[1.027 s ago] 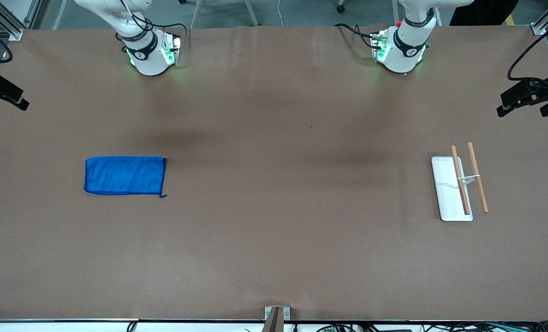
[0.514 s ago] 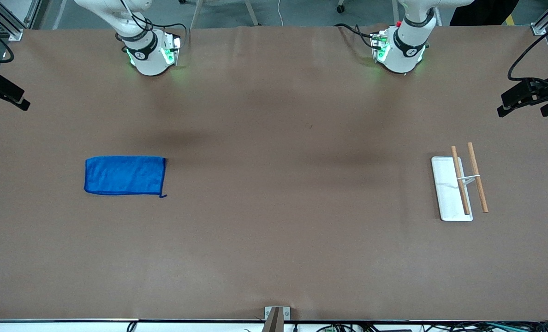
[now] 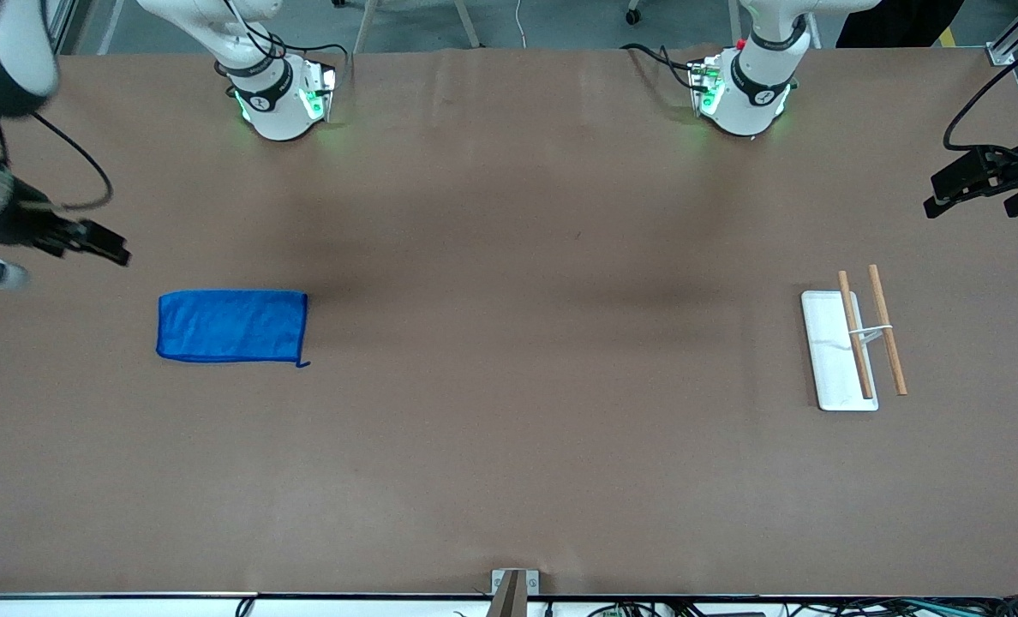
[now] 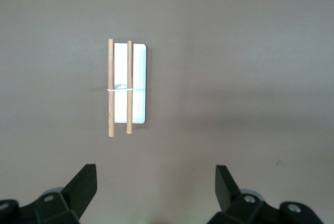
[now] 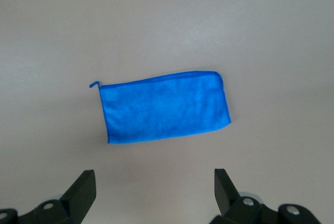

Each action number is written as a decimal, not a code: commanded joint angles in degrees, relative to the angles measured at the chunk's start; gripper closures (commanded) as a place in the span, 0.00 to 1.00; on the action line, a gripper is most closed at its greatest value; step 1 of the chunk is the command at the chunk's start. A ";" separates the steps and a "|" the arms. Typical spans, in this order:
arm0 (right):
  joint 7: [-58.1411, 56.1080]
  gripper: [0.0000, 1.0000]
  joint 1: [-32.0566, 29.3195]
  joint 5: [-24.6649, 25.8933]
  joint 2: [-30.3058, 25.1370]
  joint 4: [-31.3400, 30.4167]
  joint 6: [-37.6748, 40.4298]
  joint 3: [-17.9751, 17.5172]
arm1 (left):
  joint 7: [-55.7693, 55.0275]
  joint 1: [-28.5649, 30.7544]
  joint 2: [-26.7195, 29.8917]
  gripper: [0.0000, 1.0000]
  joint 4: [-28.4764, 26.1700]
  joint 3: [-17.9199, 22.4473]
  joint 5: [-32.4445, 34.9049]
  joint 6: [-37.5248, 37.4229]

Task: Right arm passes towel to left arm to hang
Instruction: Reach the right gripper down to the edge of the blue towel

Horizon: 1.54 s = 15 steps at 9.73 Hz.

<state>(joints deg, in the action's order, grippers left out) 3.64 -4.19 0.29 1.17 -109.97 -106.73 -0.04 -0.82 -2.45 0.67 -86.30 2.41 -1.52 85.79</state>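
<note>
Towel [image 3: 232, 326] lies flat, folded, on the worktop [image 3: 509, 428] toward the right arm's end. Right gripper [image 5: 151, 195] hangs above it, jaws wide, empty. Left gripper [image 4: 154, 192] waits open over the rack [image 4: 128, 85]. Recommend pinching one short edge, lifting clear.

I see a white rack base [image 3: 833, 360] w/ two wooden rods [image 3: 871, 332] above it, on my brown table [image 3: 509, 446] toward the left arm's end.

Our right gripper [image 5: 151, 195] and left gripper [image 4: 154, 192] both hang high over the bench, pointing downward, jaws spread wide and holding nothing
</note>
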 commanded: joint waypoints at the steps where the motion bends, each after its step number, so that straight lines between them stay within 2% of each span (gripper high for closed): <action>1: -3.53 0.00 -0.46 0.06 7.06 -5.40 -11.16 0.39 | 0.55 -0.19 -1.02 0.00 -0.53 -0.21 0.47 -0.10; 3: -7.31 0.00 -1.78 0.06 12.60 -10.42 -23.91 0.74 | 0.64 -0.45 -1.28 0.00 -0.62 -0.21 0.47 -0.10; 5: -10.66 0.00 -2.49 -0.12 20.24 -11.40 -32.62 0.66 | 0.64 -0.63 -1.64 0.00 -0.62 -0.30 0.47 -0.01; 7: -12.07 0.00 -2.49 -0.12 21.32 -16.22 -40.98 0.75 | 0.64 -0.72 -1.64 0.00 -0.80 -0.48 0.29 -0.10; 14: -12.69 0.00 -2.75 -0.29 21.33 -19.58 -41.11 0.83 | 0.64 -0.46 -1.55 0.00 -0.88 -0.91 0.20 -0.18; 15: -12.78 0.09 -2.84 -0.29 21.42 -19.58 -41.37 0.83 | 0.64 -0.45 -1.55 0.00 -1.06 -1.00 0.20 -0.18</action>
<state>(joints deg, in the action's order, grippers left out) -8.51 -6.29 0.31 24.29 -127.82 -147.37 1.17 -0.71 -3.07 -0.14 -86.31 1.78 -1.52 85.79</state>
